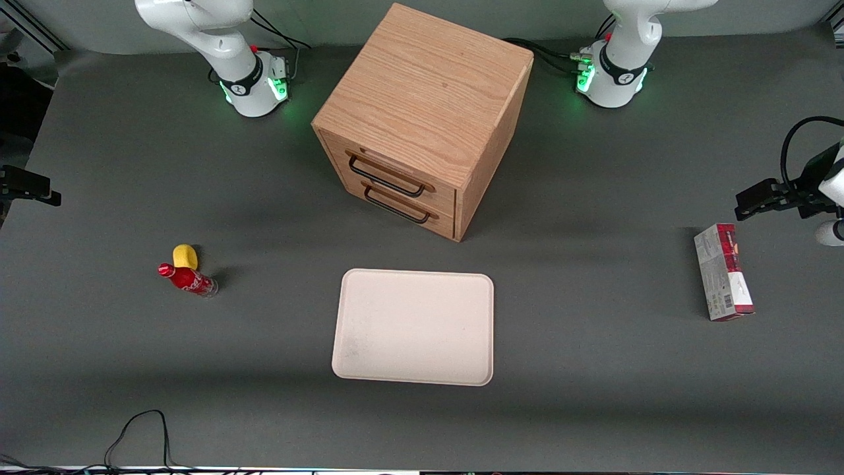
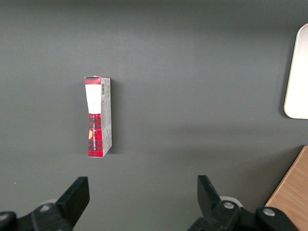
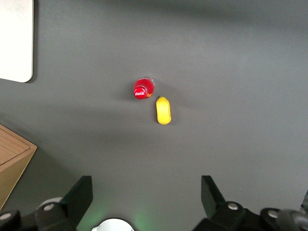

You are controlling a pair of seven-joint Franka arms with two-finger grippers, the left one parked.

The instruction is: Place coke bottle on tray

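Note:
The coke bottle (image 1: 188, 280) is small and red with a red cap, and it stands upright on the grey table toward the working arm's end. In the right wrist view I look down on its cap (image 3: 144, 88). The cream tray (image 1: 413, 326) lies flat and bare in front of the wooden drawer cabinet, well apart from the bottle; a corner of it shows in the right wrist view (image 3: 17, 41). My gripper (image 3: 146, 184) hangs high above the table with its fingers wide open and nothing between them, off to one side of the bottle. Part of it shows at the edge of the front view (image 1: 30, 187).
A yellow lemon-like lump (image 1: 185, 256) sits right beside the bottle, farther from the front camera; it also shows in the right wrist view (image 3: 163, 110). A wooden two-drawer cabinet (image 1: 422, 119) stands mid-table. A red-and-grey carton (image 1: 723, 272) lies toward the parked arm's end. A black cable (image 1: 138, 429) lies at the front edge.

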